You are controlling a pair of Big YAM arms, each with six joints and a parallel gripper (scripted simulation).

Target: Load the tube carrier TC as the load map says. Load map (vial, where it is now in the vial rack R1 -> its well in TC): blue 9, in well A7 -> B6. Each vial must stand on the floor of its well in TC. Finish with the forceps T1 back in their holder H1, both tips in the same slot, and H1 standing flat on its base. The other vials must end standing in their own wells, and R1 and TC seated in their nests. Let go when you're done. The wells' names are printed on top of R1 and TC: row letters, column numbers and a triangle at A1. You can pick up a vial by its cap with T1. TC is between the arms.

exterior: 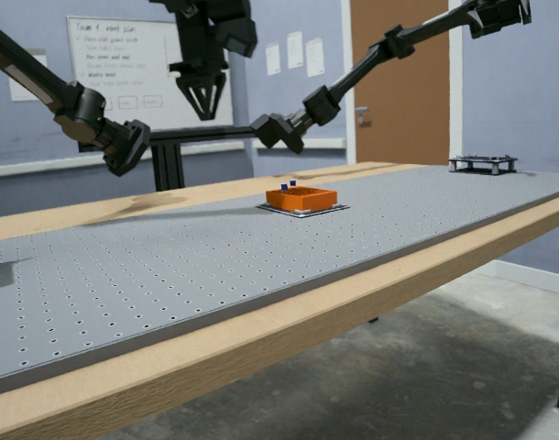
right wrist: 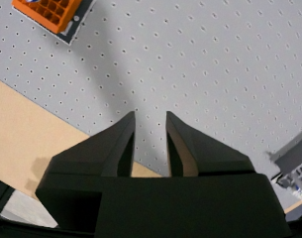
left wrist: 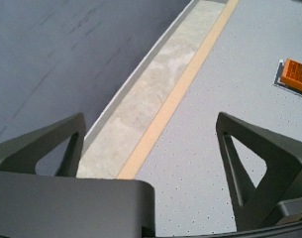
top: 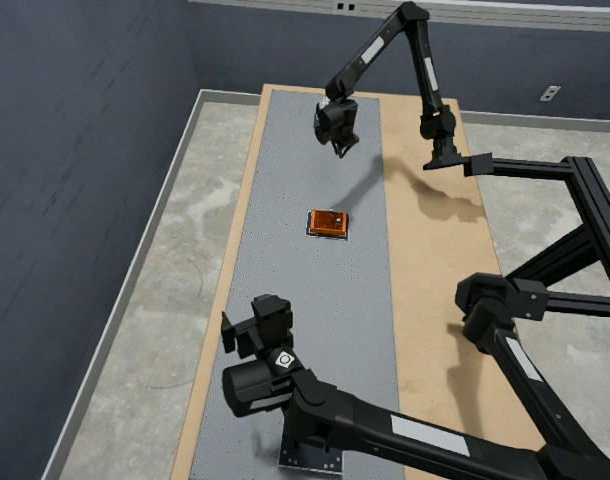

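Note:
The orange tube carrier TC [top: 328,220] sits in its nest plate at the middle of the grey pegboard. My right gripper [top: 341,147] hangs high above the board, beyond the carrier. Its fingers stand close together with nothing between them. My left gripper [top: 253,330] is wide open and empty, high over the near end. I cannot make out the forceps.
A low black frame on posts [exterior: 482,163] stands at the near end of the board, under my left arm [top: 310,458]. A grey fixture [right wrist: 292,159] stands at the far end, partly hidden. The bare wooden strip runs along the side where the arms are mounted.

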